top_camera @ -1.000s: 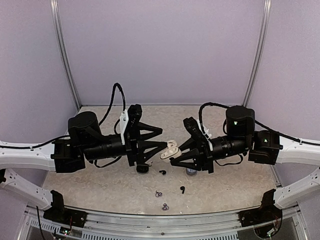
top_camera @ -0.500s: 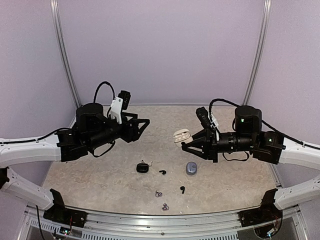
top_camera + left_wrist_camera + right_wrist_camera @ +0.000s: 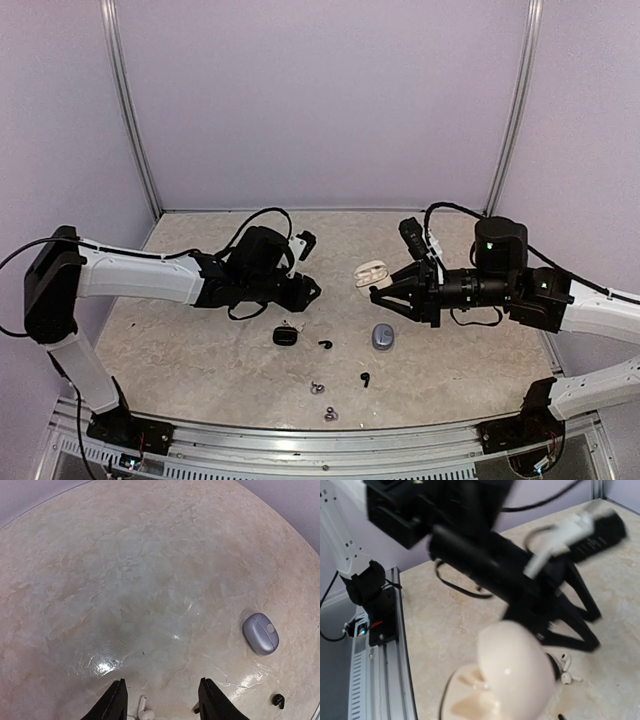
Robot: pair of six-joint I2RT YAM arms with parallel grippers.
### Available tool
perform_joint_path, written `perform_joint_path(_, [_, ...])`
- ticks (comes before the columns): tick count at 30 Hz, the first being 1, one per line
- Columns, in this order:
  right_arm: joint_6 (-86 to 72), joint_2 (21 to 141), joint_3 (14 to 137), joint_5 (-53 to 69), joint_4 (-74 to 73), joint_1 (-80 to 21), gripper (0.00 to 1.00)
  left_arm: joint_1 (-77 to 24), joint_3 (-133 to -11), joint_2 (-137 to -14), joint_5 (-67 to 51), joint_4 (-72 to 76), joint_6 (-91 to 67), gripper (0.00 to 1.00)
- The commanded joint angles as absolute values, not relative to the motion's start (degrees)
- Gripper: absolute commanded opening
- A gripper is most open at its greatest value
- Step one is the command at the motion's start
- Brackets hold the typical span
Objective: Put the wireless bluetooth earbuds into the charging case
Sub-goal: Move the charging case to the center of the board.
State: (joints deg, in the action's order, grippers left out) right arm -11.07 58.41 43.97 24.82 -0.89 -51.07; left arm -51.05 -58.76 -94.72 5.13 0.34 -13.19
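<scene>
- L gripper (image 3: 162, 684): jaws apart, nothing between them; hangs low over the beige marbled tabletop (image 3: 150, 580).
- Pair of white stemmed earbuds (image 3: 146, 713) lies on the table right under the gap between the L fingers, just beside a small black case (image 3: 285, 336). Can't tell if that case's lid is up.
- R gripper (image 3: 379, 285): clamped on a cream-white clamshell charging case (image 3: 369, 270), lid open, held up off the table approx. mid-table. No earbud visible in it.
- Grey-lilac closed oval case (image 3: 382, 337) sits on the table below the R gripper.
- Two black comma-shaped earbuds loose: one (image 3: 325, 344) btwn the black and grey cases, the other (image 3: 365, 379) nearer the front edge.
- Two small silvery-grey earbuds (image 3: 317, 387) near the front edge, apart from every case.
</scene>
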Motion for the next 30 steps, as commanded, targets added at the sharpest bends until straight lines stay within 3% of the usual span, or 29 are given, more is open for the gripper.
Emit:
perform_joint_path(1, [-11.38,57.22,43.04,25.29,-0.43,-50.29,0.05,-50.52,-63.97,-101.82,2.44,-5.04,-12.03,0.49])
perform_joint_path(13, [-10.08,56.59,42.3,26.02,-0.7,-50.24,0.05,-50.1,-63.14,-108.7,1.21,-5.65,-11.78,0.51])
perform_joint_path(21, [-9.36,57.04,42.33,26.37,-0.59,-50.18,0.06,-50.1,-57.96,-105.02,3.11,-7.2,-11.97,0.53])
perform_joint_path(30, [-9.14,56.96,42.41,26.46,-0.7,-49.92,0.06,-49.75,-53.01,-99.7,6.55,-11.73,-14.78,0.49])
